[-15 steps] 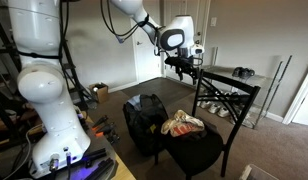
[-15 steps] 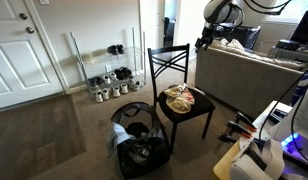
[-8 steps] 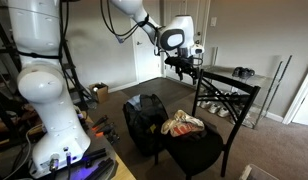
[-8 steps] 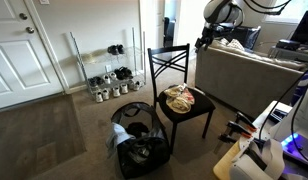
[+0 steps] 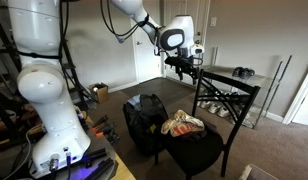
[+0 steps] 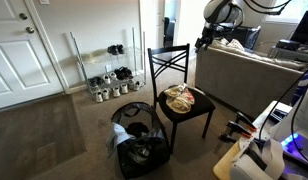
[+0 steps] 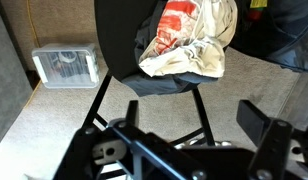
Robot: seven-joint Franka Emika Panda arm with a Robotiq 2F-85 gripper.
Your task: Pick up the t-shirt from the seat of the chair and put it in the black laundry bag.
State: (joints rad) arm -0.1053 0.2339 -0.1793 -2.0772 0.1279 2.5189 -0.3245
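A crumpled cream, red and tan t-shirt (image 5: 182,124) lies on the seat of a black metal chair (image 5: 216,93); both exterior views show it (image 6: 181,98). A black laundry bag (image 5: 145,119) stands open on the floor beside the chair (image 6: 137,140). My gripper (image 5: 182,66) hangs high in the air, well above and behind the chair back, apart from everything (image 6: 204,42). In the wrist view the t-shirt (image 7: 189,40) is far ahead and my gripper (image 7: 189,140) is open and empty, one fingertip (image 7: 264,124) showing at the left and one at the right.
A wire shoe rack (image 6: 106,76) with shoes stands by the wall. A grey sofa (image 6: 256,68) is behind the chair. A clear plastic box (image 7: 66,66) sits on the carpet. A white door (image 6: 24,45) is closed.
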